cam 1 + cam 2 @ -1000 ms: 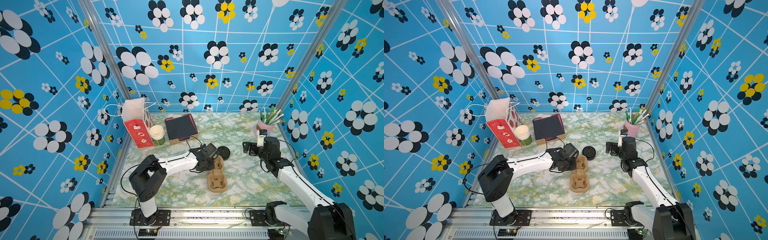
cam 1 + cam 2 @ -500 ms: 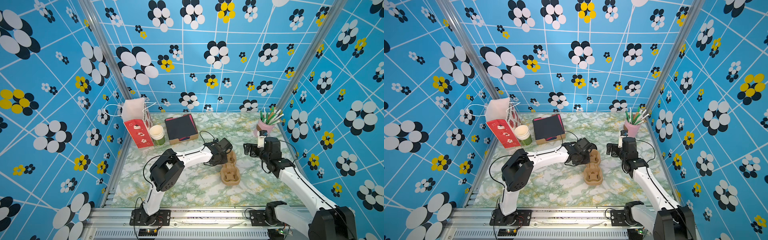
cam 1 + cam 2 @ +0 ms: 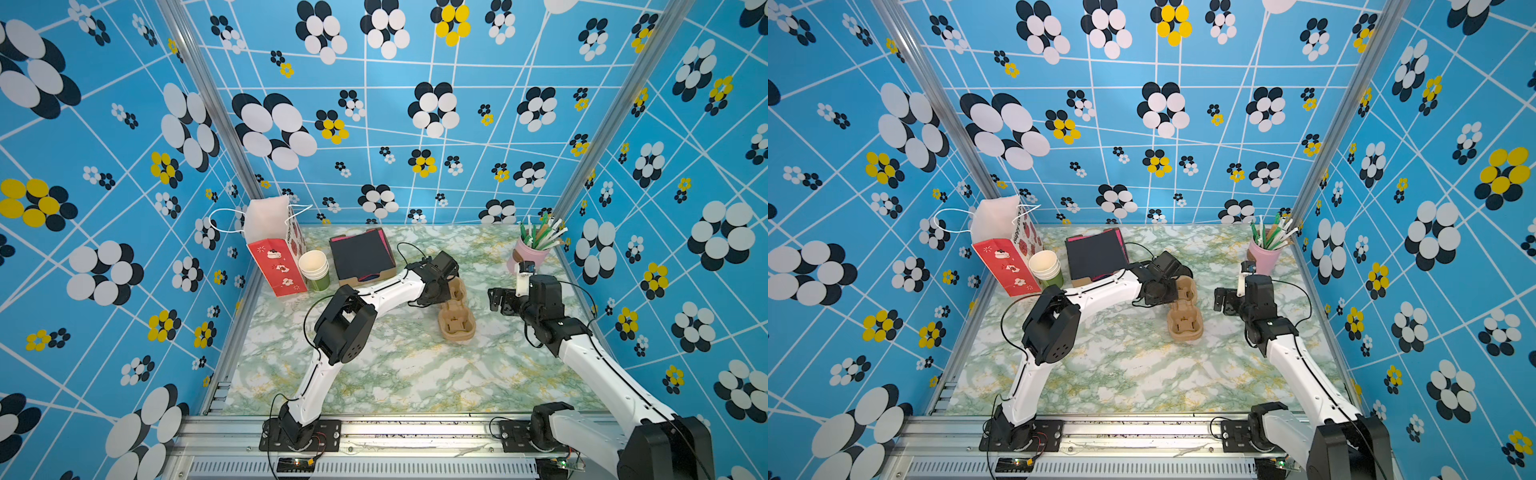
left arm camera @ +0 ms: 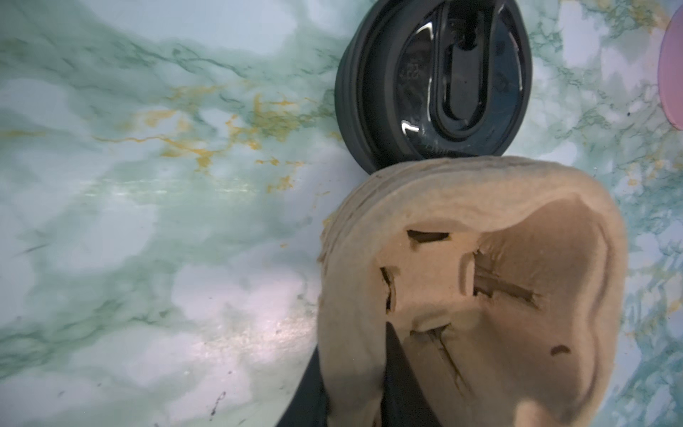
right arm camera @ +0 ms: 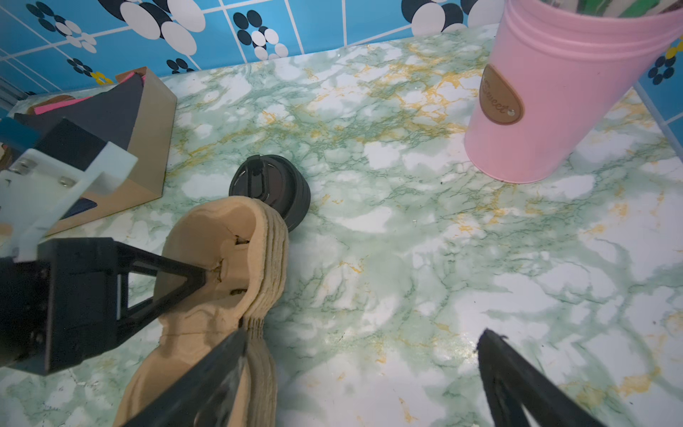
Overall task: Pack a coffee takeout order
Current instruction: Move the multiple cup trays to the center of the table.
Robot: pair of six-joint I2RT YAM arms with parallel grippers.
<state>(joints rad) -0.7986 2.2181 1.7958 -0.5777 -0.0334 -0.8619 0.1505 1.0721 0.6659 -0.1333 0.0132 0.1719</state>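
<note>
**Top views.** The left gripper (image 3: pixel 446 291) is clamped on the far end of the pulp cup carrier stack (image 3: pixel 457 326), which lies mid-table on the marble tabletop (image 3: pixel 374 374). The right gripper (image 3: pixel 498 300) hangs just beside the stack without touching it, jaws spread wide and empty. The black napkin (image 3: pixel 359 255) lies on top of the cardboard napkin box (image 3: pixel 374 276) at the back, and pink napkins (image 3: pixel 384 245) show at its edge. To the left of the box stand the paper cup stack (image 3: pixel 314 270), green cup lowest, and the red gift bag (image 3: pixel 276 259). The pink bucket (image 3: pixel 524 259) stands in the back right corner. The left wrist blocks the area behind the carrier stack.

**Left wrist view.** The black lid (image 4: pixel 488 81) lies on the tabletop, sip flap up. The carrier rim overlaps the lid's edge, but contact cannot be confirmed. One gripper finger (image 4: pixel 403 377) sits inside the cup well and the other sits outside it, pinching the wall.

**Right wrist view.** The lid lies between the napkin box and the pink bucket, partly behind the carrier's end. The right gripper's fingers (image 5: pixel 214 373) stand far apart with only tabletop between them.
</note>
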